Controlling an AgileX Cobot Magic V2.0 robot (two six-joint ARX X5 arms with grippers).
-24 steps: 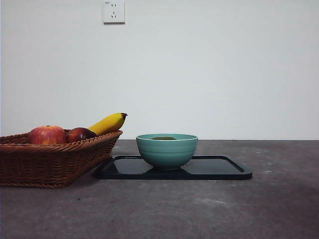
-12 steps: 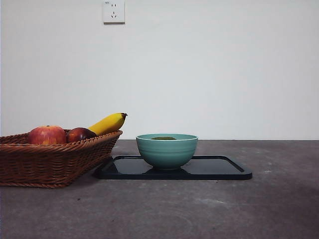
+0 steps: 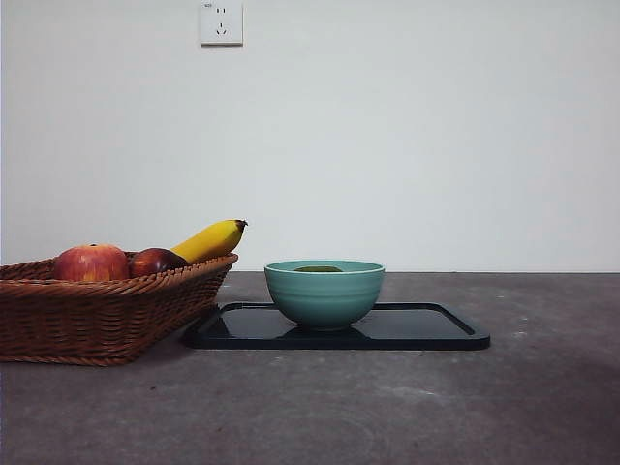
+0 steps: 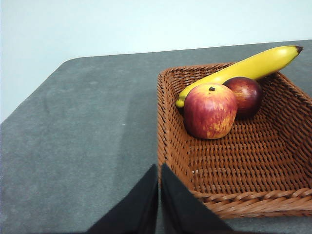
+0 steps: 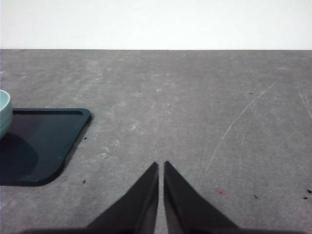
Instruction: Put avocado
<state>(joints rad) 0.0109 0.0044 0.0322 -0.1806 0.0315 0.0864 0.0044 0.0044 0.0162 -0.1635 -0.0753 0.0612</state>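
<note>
Three views are given of one quiet table. From the front, a teal bowl (image 3: 325, 293) is seen at centre frame, standing on a black tray (image 3: 426, 329) that lies flat on the grey table (image 3: 387, 407). Just above the bowl's rim a low, dark green sliver is visible: the avocado (image 3: 318, 268), lying inside the bowl and mostly hidden by its wall. At lower left a wicker basket (image 3: 97, 315) is set just beside the tray's left end; whether the two touch cannot be told. A red apple (image 3: 91, 263), a darker red fruit (image 3: 155, 261) and a yellow banana (image 3: 210, 239) are held in the basket, the banana's tip jutting up over the right rim. A white wall socket (image 3: 221, 21) is seen at upper left. No arm is shown in this view. From the left wrist, the left gripper (image 4: 159, 168) is seen at bottom centre with its black jaws pressed together and nothing between them, poised over the table beside the near left corner of the basket (image 4: 273, 204). The apple (image 4: 210, 111), the dark fruit (image 4: 243, 95) and the banana (image 4: 243, 68) are grouped at upper right of this frame. From the right wrist, the right gripper (image 5: 161, 165) is seen at bottom centre, jaws likewise closed on nothing, over bare table (image 5: 219, 107). A rounded corner of the tray (image 5: 44, 141) and a sliver of the bowl (image 5: 4, 112) are caught at the left edge.
</note>
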